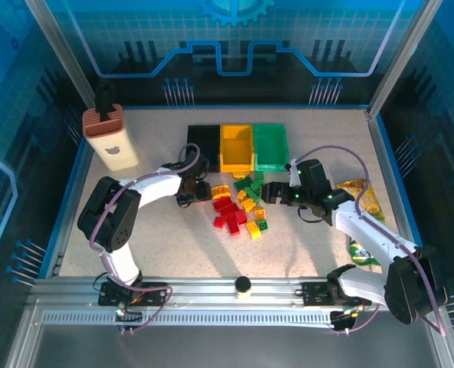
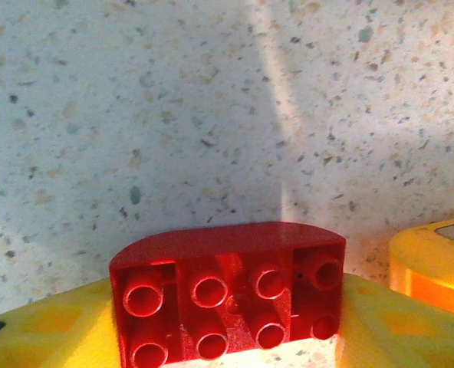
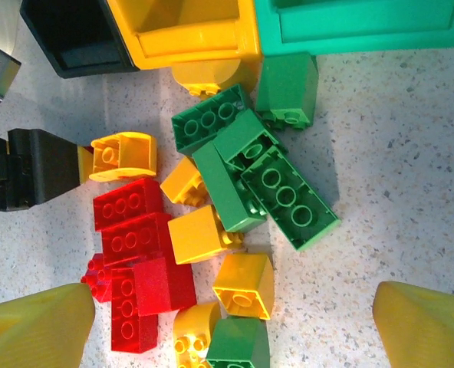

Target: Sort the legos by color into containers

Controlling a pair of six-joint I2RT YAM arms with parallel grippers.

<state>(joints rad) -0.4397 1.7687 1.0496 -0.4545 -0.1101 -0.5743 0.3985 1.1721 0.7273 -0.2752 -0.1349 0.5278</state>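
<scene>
Left gripper (image 1: 190, 193) is sitting low at the left edge of the lego pile (image 1: 241, 208). Its yellow fingers (image 2: 43, 331) are pressing on both ends of a red lego (image 2: 227, 291), whose hollow underside is facing the wrist camera. The pile is lying mid-table, just near of the black bin (image 1: 203, 142), yellow bin (image 1: 236, 147) and green bin (image 1: 270, 146), which are standing side by side, left to right. Right gripper (image 1: 277, 193) is hovering at the pile's right side, its fingers (image 3: 35, 330) spread wide, gripping nothing.
</scene>
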